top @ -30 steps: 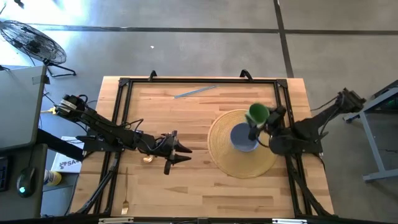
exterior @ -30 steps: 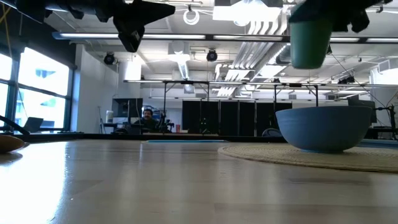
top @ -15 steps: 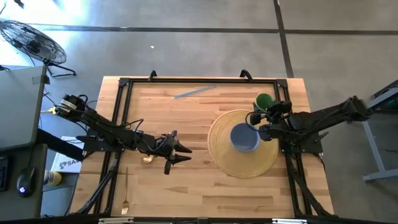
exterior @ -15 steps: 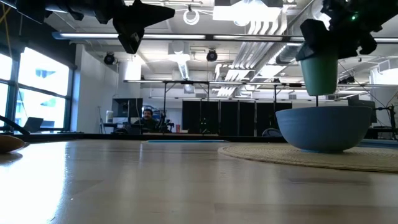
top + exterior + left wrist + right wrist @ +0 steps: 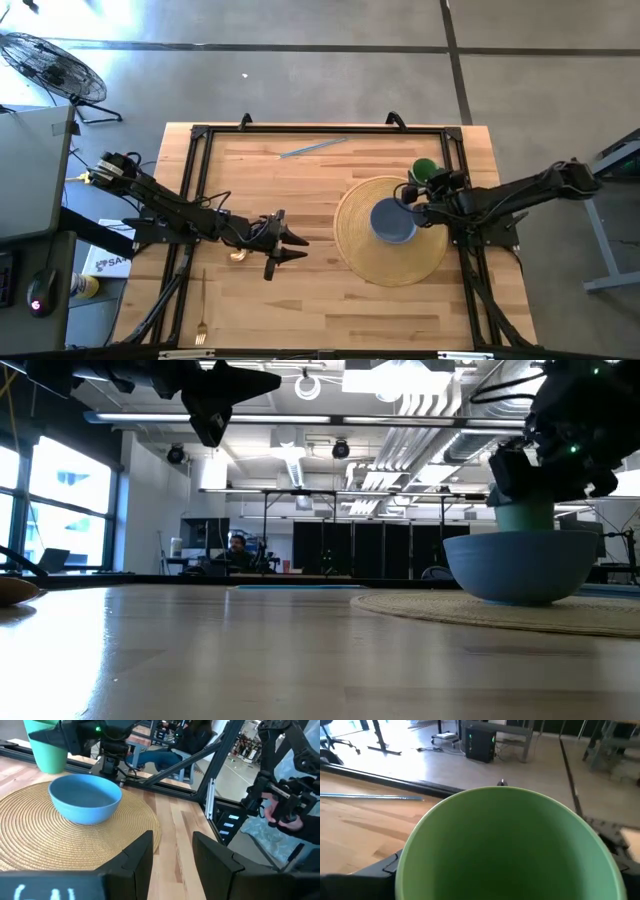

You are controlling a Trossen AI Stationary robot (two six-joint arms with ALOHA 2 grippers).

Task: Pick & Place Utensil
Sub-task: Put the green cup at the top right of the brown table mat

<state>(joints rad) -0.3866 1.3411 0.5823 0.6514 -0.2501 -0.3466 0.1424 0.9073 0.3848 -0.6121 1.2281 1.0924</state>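
Observation:
A green cup (image 5: 425,170) is upright in my right gripper (image 5: 419,185), by the far right rim of a round woven mat (image 5: 360,250). A blue bowl (image 5: 393,220) stands on the mat, just beside the cup. A gold spoon (image 5: 238,256) and a gold fork (image 5: 202,308) lie flat on the table's left side. A thin bluish utensil (image 5: 312,148) lies near the far edge. My left gripper (image 5: 300,248) is open above mid-table, to the right of the spoon, touching nothing. My right gripper is shut on the green cup's upper part, near the rim (image 5: 50,737), coming from the table's right side and slanting down. The cup (image 5: 525,515) stays upright. The bowl hides its base, so whether it touches the table I cannot tell. In the right wrist view the cup itself hides the fingers.
A black metal frame (image 5: 200,135) runs along the table's left, far and right edges. A fan (image 5: 50,65) and a desk stand off the table to the left. Bare wood lies between the left gripper and the mat.
My right gripper has carried the green cup from above the bowl toward the table's far right and then down. The cup now sits low behind the bowl, still held upright. The left arm has kept still.

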